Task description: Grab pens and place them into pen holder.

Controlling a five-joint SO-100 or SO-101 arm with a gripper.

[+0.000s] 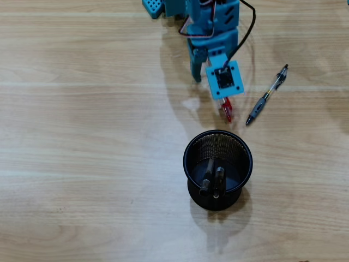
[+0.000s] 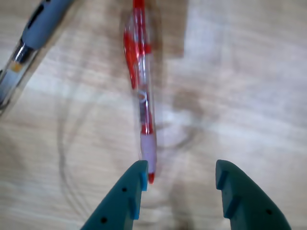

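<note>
The red-and-white pen [image 2: 142, 91] lies on the wooden table, its red tip just beside my left fingertip in the wrist view. In the overhead view only its red end [image 1: 227, 109] shows below the wrist camera. My teal gripper [image 2: 181, 168] is open and empty, hovering over the table with the pen at its left jaw. The clear-and-grey pen with clip [image 1: 266, 95] lies slanted to the right; it also shows at the wrist view's top left [image 2: 29, 43]. The black mesh pen holder [image 1: 218, 169] stands below the arm with two dark pens [image 1: 211, 178] inside.
The blue arm body [image 1: 210, 33] stands at the top centre of the overhead view, with a black cable [image 1: 248, 30] looping on its right. Bare wooden table [image 1: 82, 136] spreads left of the holder.
</note>
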